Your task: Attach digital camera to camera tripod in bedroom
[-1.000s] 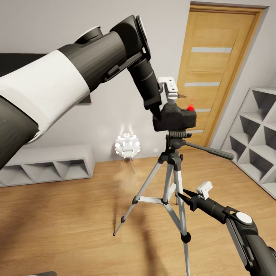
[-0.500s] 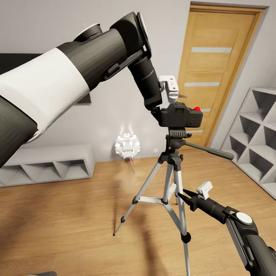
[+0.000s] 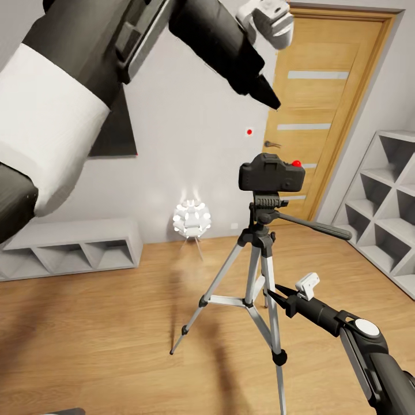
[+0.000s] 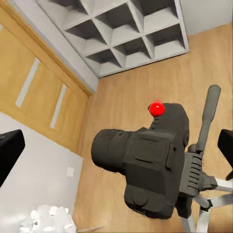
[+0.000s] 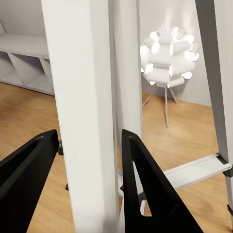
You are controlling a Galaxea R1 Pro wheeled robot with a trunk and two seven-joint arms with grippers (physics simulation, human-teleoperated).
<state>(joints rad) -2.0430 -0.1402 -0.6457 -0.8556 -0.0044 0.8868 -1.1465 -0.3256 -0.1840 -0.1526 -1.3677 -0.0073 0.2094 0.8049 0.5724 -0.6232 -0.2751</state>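
The black digital camera [image 3: 271, 173], red button on top, sits level on the pan head of the camera tripod [image 3: 262, 230], which stands on the wood floor. My left gripper [image 3: 271, 99] is open and hangs well above the camera, touching nothing. In the left wrist view its fingers [image 4: 9, 156] stand wide apart with the camera [image 4: 145, 165] below them. Lower down, my right gripper [image 3: 272, 293] is shut on a silver tripod leg [image 5: 90, 97], and its black fingers [image 5: 150, 189] press against both sides of the leg.
A wooden door [image 3: 323, 98] with frosted strips is behind the tripod. A white cube shelf [image 3: 386, 202] stands at the right and a low white shelf [image 3: 69, 248] at the left wall. A glowing white ball lamp [image 3: 192, 220] is on the floor, and a dark TV [image 3: 118, 129] hangs on the wall.
My left gripper has let go of the camera and risen up and away. The camera, tilted one second ago, now rests level on the tripod head. The right arm has not moved.
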